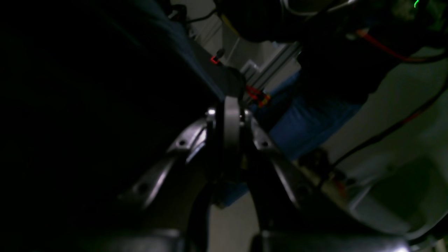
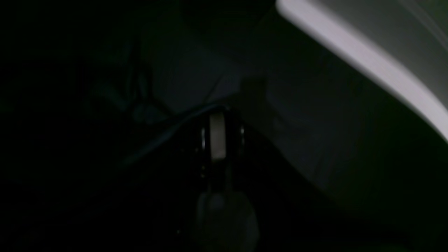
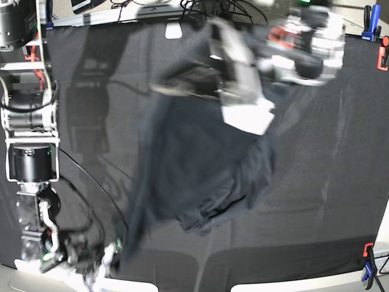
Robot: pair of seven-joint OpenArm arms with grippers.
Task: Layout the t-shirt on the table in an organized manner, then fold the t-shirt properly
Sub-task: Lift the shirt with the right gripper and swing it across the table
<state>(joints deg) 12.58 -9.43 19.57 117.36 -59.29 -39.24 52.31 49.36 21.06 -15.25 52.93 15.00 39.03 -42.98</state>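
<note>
The dark grey t-shirt [image 3: 206, 170] hangs bunched over the middle of the black table [image 3: 316, 182]. Its top is lifted near my left gripper [image 3: 167, 87], which reaches in blurred from the upper right. A long strip of the shirt stretches down-left to my right gripper [image 3: 108, 258] at the front left table edge. In the left wrist view the left gripper [image 1: 229, 115] has its fingers pressed together, with dark cloth filling the left side. The right wrist view is very dark; the right gripper [image 2: 217, 140] looks shut there.
My right arm's column [image 3: 30, 121] stands along the left edge. Orange-and-blue clamps [image 3: 368, 258] sit at the right corners, and another clamp [image 3: 368, 24] at the back. Cables [image 3: 182, 9] lie behind the table. A white table edge [image 2: 350, 52] shows in the right wrist view.
</note>
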